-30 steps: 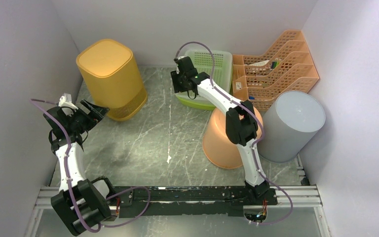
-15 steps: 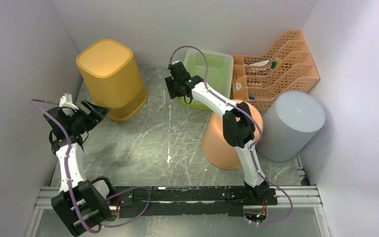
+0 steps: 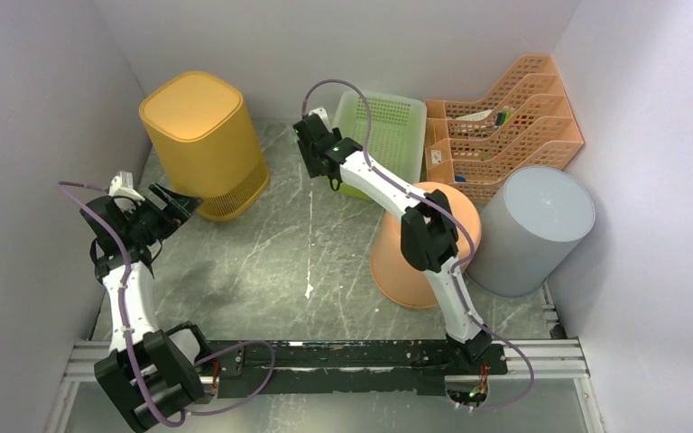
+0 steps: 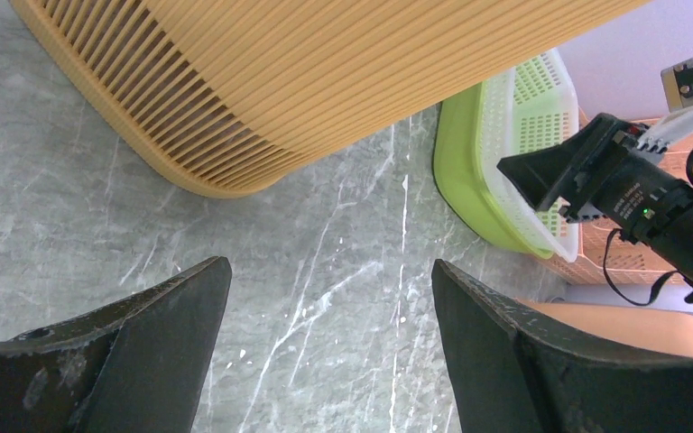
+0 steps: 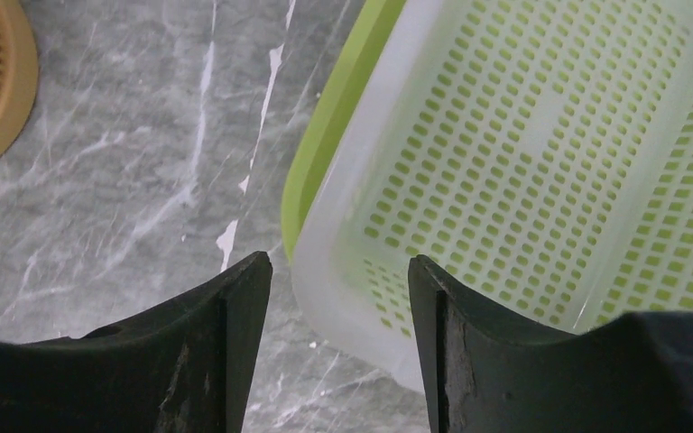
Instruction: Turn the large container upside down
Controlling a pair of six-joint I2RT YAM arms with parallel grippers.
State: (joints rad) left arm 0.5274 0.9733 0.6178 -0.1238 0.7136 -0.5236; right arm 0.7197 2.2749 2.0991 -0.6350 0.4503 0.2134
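Observation:
The large yellow slatted container (image 3: 203, 144) stands at the back left with its closed flat face up; its ribbed wall fills the top of the left wrist view (image 4: 325, 81). My left gripper (image 3: 176, 203) is open and empty just beside its near lower edge, above bare table (image 4: 329, 266). My right gripper (image 3: 311, 135) is open and empty, its jaws either side of the near-left corner of the green mesh basket (image 5: 523, 162) and above it (image 5: 338, 262). It also shows in the left wrist view (image 4: 550, 171).
The green basket (image 3: 388, 126) stands at the back centre. An orange bucket (image 3: 397, 262) stands mouth-down under the right arm. A grey bin (image 3: 541, 225) stands mouth-down at the right, with orange mesh racks (image 3: 505, 117) behind it. Walls close in left, back and right.
My right gripper has turned a little at the green basket's left corner. The left arm and the other containers have not moved, but the pale inner basket has settled into the green one.

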